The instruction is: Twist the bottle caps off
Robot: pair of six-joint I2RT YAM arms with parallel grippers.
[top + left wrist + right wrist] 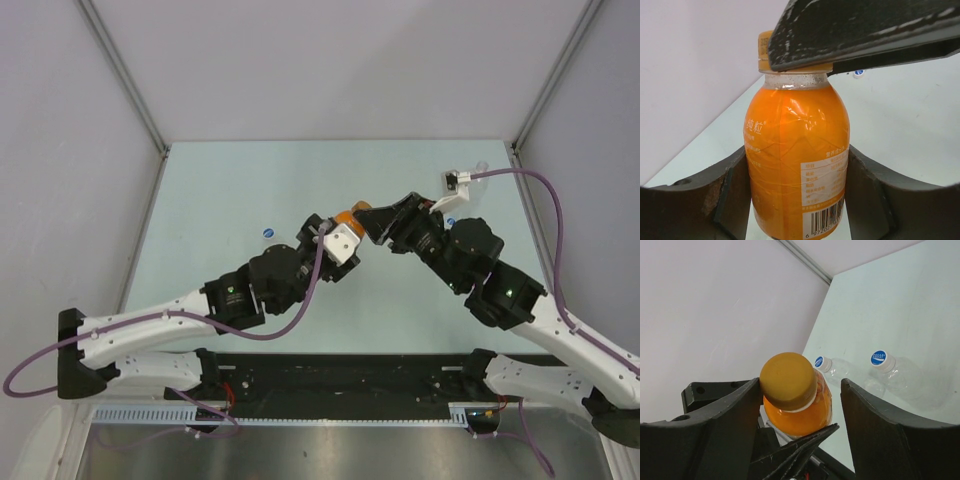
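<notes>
Item 1. Orange bottle (796, 130): upright, near the middle of the table (220, 190), just toward 12 o'clock from centre in the top view. Orange contents and a printed label with a barcode low on its side. The clear neck shows below the cap.

Item 2. Orange cap (788, 381): plain, round, seated on the neck of the orange bottle.

Item 3. Left gripper (797, 165): clamped on the body of the orange bottle, one finger pressed to each side at about label height.

Item 4. Right gripper (800, 385): placed around the orange cap from the 3 o'clock side in the top view. The jaws stand wider than the cap. The finger at 9 o'clock in the right wrist view lies against the cap rim. The finger at 3 o'clock stands apart from it, with a gap showing. In the left wrist view one dark finger crosses in front of the cap and hides most of it.

Item 5. Clear bottles (912, 382), two: upright on the table, at 2 to 3 o'clock of the orange cap in the right wrist view, side by side. Each wears one of the blue caps (879, 358) with a white mark.

Item 6. Blue cap (268, 236): on the table at 9 o'clock of the orange bottle in the top view, beside the left arm. Whether it is loose or on a bottle cannot be told.
</notes>
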